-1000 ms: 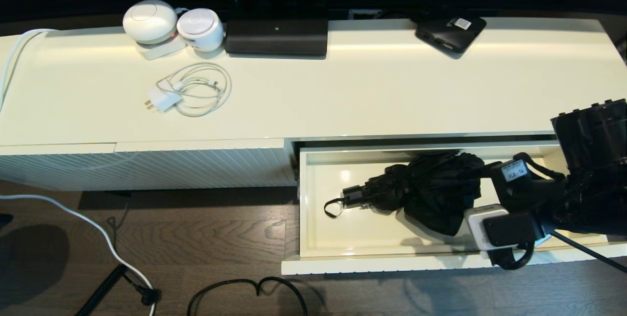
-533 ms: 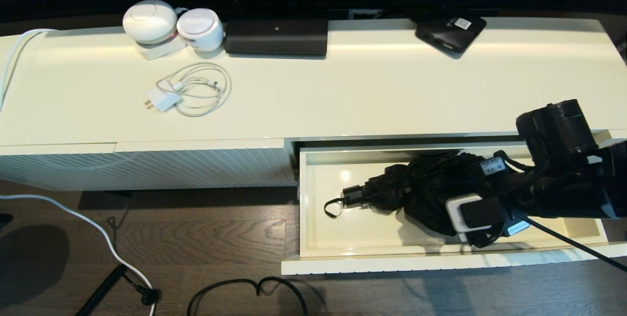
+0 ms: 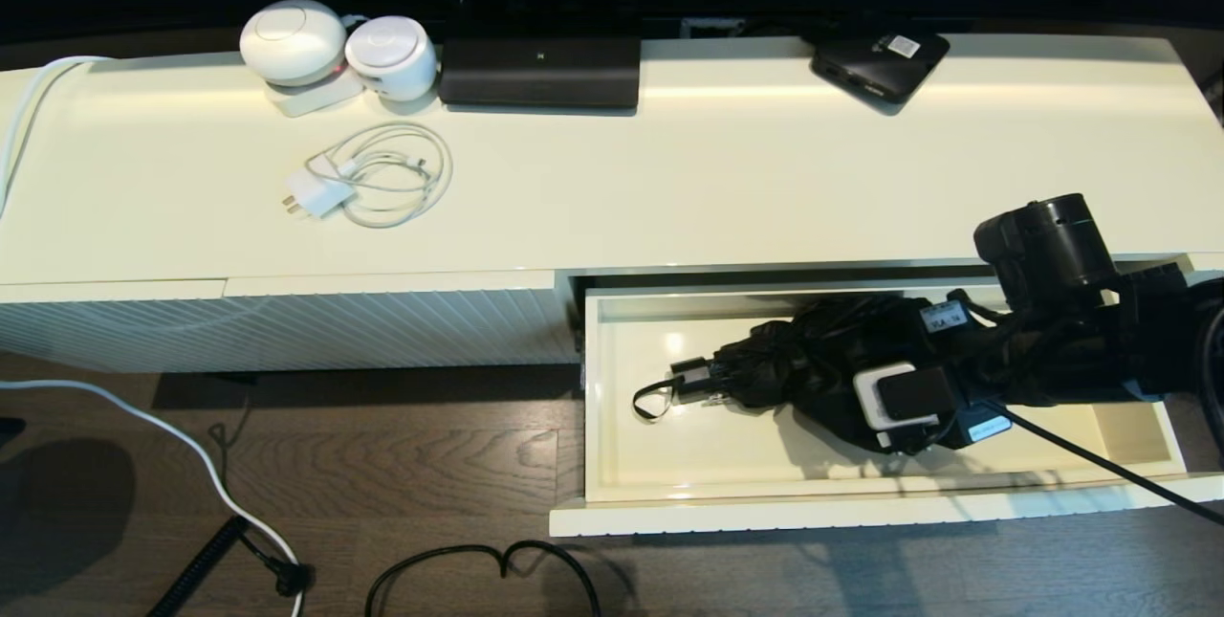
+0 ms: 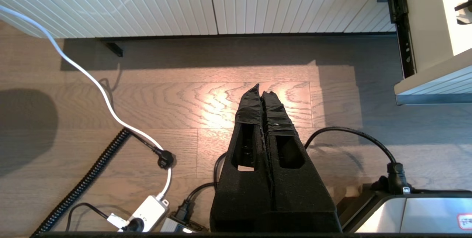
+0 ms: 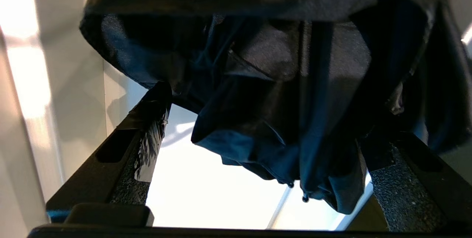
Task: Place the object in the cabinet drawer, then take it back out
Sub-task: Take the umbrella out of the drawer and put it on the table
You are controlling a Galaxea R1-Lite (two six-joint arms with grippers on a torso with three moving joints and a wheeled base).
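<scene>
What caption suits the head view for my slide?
Right tool open, reaching into the open drawer over the black umbrella lying inside.

Shows the cabinet drawer (image 3: 861, 512) pulled out under the right half of the cabinet top (image 3: 727, 187), with the umbrella (image 3: 803, 359) lying inside, handle and wrist loop toward the drawer's left wall and loose fabric bunched toward its right. Has the right tool (image 3: 861, 373) reaching in from the drawer's right end, down at the umbrella's fabric end. Carries two white round devices (image 3: 293, 41) near the back left corner of the cabinet top, a long black box (image 3: 540, 72) just beside them, a flat black box (image 3: 880, 57) farther right along the back edge, and a coiled white charger cable (image 3: 382, 175) in front of the round devices.
</scene>
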